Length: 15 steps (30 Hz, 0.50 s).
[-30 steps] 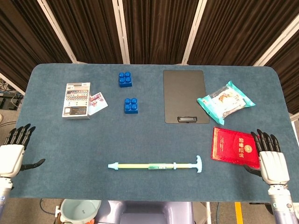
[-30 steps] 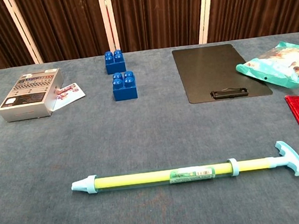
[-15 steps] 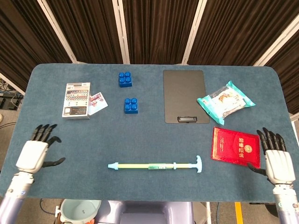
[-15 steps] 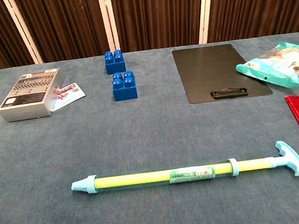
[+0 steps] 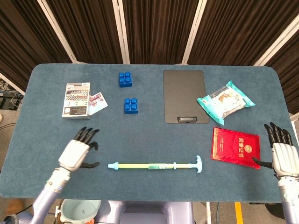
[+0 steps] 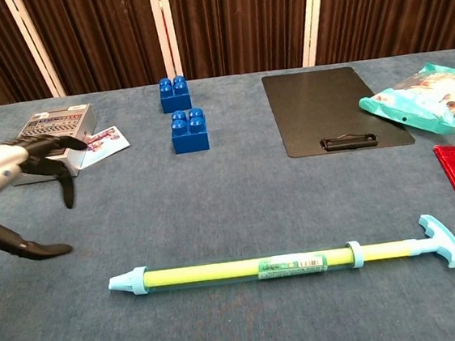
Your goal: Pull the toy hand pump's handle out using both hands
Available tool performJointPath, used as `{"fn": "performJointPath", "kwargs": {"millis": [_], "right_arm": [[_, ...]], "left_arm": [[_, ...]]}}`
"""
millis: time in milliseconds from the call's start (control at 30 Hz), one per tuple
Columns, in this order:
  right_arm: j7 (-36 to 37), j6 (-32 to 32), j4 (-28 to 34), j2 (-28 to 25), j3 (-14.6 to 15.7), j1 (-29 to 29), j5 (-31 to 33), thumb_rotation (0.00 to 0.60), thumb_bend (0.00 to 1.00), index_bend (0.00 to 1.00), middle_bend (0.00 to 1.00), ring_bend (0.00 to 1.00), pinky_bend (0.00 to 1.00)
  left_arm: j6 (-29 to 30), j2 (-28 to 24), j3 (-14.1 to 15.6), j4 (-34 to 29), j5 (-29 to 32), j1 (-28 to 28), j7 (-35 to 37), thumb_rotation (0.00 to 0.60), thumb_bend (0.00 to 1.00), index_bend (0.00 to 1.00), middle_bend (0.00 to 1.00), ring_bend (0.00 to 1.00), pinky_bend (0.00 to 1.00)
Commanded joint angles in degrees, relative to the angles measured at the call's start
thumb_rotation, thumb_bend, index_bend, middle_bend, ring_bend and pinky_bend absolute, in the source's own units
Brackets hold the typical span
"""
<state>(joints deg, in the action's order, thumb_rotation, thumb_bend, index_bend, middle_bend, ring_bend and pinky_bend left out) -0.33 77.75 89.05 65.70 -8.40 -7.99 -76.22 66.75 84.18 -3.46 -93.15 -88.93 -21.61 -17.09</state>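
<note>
The toy hand pump [image 5: 152, 166] [image 6: 246, 269] lies flat along the table's near edge, a yellow-green tube with a light blue nozzle at its left end and a light blue T-handle [image 5: 198, 164] [image 6: 442, 251] at its right end. My left hand [image 5: 77, 153] [image 6: 8, 187] hovers open, fingers spread, a short way left of the nozzle and apart from it. Far right at the table's edge, my right hand [image 5: 282, 155] is open with fingers spread, well clear of the handle; the chest view does not show it.
A red booklet [image 5: 235, 147] lies between the handle and my right hand. Further back are a black clipboard [image 5: 185, 95], a teal snack packet [image 5: 225, 102], two blue bricks [image 5: 131, 105] [image 5: 124, 79], and a grey box [image 5: 76, 100] with a card.
My left hand has swung in from the table's left edge toward the pump's nozzle and now shows in the chest view. My right hand has drifted slightly right. The pump has not moved.
</note>
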Motion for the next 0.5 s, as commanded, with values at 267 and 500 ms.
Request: {"fn": "performJointPath", "kwargs": {"millis": [267, 500], "right_arm": [[-0.07, -1.45, -0.10, -0.56, 0.46, -0.44, 0.16, 0.600, 0.00, 0.01, 0.00, 0.00, 0.00], [1.48, -1.18, 0.29, -1.33, 0.35, -0.18, 0.13, 0.600, 0.00, 0.00, 0.00, 0.00, 0.00]], "left_arm": [[-4.36, 5.46, 0.60, 0.94, 0.89, -3.34, -3.44, 0.600, 0.11, 0.48, 0.08, 0.04, 0.01], [-6.33, 10.20, -0.31, 5.44, 3.31, -4.96, -6.07, 0.600, 0.09, 0.47, 0.09, 0.04, 0.01]]}}
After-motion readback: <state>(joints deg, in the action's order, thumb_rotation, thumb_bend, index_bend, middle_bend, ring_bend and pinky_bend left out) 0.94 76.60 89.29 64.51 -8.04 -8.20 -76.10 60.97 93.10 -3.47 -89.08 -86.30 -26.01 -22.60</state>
